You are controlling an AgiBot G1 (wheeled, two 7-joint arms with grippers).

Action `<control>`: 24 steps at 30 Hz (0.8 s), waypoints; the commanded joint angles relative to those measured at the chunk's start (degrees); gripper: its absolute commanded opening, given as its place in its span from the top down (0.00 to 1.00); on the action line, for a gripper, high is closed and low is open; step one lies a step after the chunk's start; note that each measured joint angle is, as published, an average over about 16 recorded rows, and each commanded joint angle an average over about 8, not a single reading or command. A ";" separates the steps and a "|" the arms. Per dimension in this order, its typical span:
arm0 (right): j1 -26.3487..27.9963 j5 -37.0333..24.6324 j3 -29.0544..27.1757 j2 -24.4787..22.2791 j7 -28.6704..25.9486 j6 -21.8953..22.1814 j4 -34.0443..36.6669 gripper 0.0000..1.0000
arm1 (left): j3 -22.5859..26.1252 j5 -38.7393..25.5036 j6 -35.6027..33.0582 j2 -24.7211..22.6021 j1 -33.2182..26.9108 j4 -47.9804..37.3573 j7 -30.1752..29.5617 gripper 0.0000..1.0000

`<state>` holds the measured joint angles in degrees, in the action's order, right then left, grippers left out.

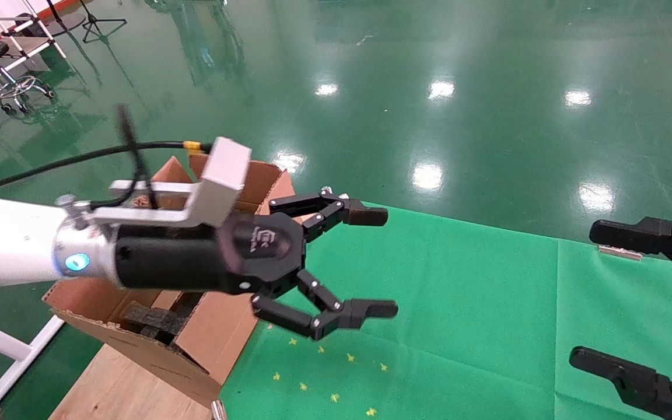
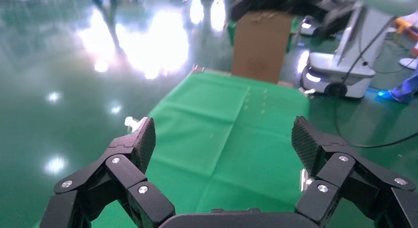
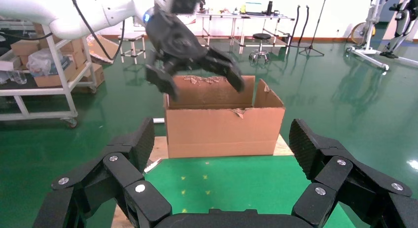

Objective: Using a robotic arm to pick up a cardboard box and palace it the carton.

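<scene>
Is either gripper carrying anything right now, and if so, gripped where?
Nothing is held. The left gripper is open and empty beside the carton; the right gripper is open and empty too. No cardboard box shows in either gripper.

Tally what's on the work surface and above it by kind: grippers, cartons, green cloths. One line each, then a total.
Grippers: 2, the left gripper open beside the carton, the right gripper open at the cloth's far side.
Cartons: 2, the carton, its flaps torn, and another at the cloth's far end.
Green cloths: 1, the green cloth.
Small cardboard boxes: 0 in view.
Total: 5
</scene>
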<state>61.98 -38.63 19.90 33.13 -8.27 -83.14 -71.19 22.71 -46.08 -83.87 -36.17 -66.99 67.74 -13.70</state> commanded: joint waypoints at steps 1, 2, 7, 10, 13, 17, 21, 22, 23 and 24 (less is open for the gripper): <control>0.00 0.00 0.00 0.00 0.00 0.00 0.00 0.00 | -2.43 1.53 -0.66 0.42 1.97 2.12 1.07 0.00; 0.00 0.00 0.00 0.00 0.00 0.00 0.00 0.00 | -3.43 2.16 -0.93 0.59 2.78 2.99 1.51 0.00; -0.01 0.00 0.00 0.00 0.00 0.01 0.01 0.00 | -7.41 4.62 -2.02 1.23 5.91 6.40 3.10 0.00; -0.01 0.01 0.00 0.00 0.01 0.01 0.01 0.00 | -8.51 5.33 -2.35 1.42 6.77 7.30 3.42 0.00; -0.02 0.01 0.00 0.00 0.01 0.02 0.01 0.00 | -8.72 5.51 -2.43 1.47 6.96 7.47 3.44 0.00; -0.02 0.02 0.00 0.00 0.01 0.02 0.01 0.00 | -8.13 5.17 -2.27 1.40 6.52 6.98 3.28 0.00; -0.02 0.02 0.00 -0.01 0.01 0.02 0.01 0.00 | -7.66 4.87 -2.12 1.32 6.16 6.59 3.17 0.00; -0.02 0.02 0.00 -0.01 0.01 0.02 0.01 0.00 | -7.56 4.81 -2.09 1.30 6.09 6.52 3.14 0.00; -0.02 0.02 0.00 -0.01 0.01 0.02 0.01 0.00 | -7.48 4.75 -2.06 1.29 6.02 6.45 3.11 0.00; -0.02 0.02 0.00 -0.01 0.01 0.02 0.01 0.00 | -7.39 4.70 -2.03 1.27 5.96 6.38 3.09 0.00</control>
<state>61.96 -38.61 19.90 33.12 -8.27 -83.12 -71.17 15.27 -41.35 -85.92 -34.88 -60.98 74.16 -10.60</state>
